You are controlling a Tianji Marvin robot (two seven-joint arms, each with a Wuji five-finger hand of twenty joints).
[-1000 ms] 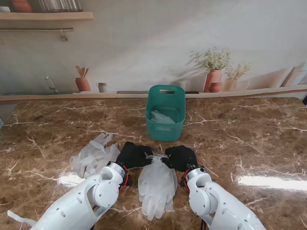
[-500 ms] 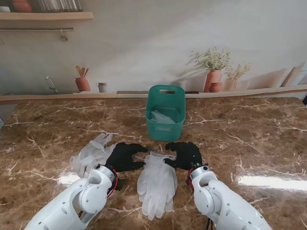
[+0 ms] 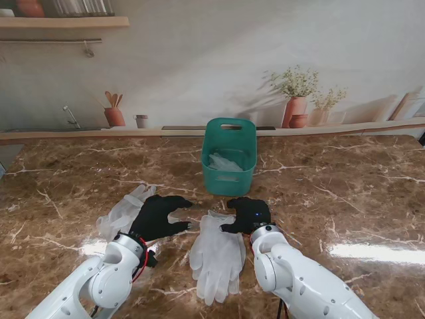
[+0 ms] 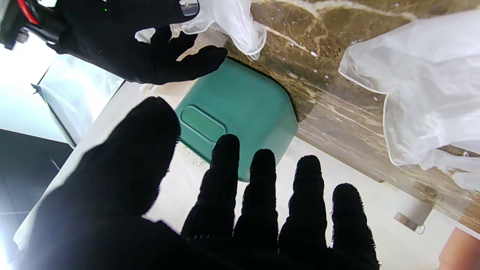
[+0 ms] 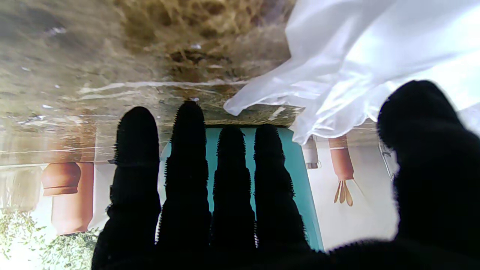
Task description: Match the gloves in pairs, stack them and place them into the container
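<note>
Since the earlier frames, the left hand and right hand, both spread and empty, are drawn apart beside the stacked translucent gloves, on the brown marble table before the green container.

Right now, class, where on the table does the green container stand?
In the stand view the green container stands at the middle of the table's far edge, beyond the stacked gloves lying between both robot hands.
</note>
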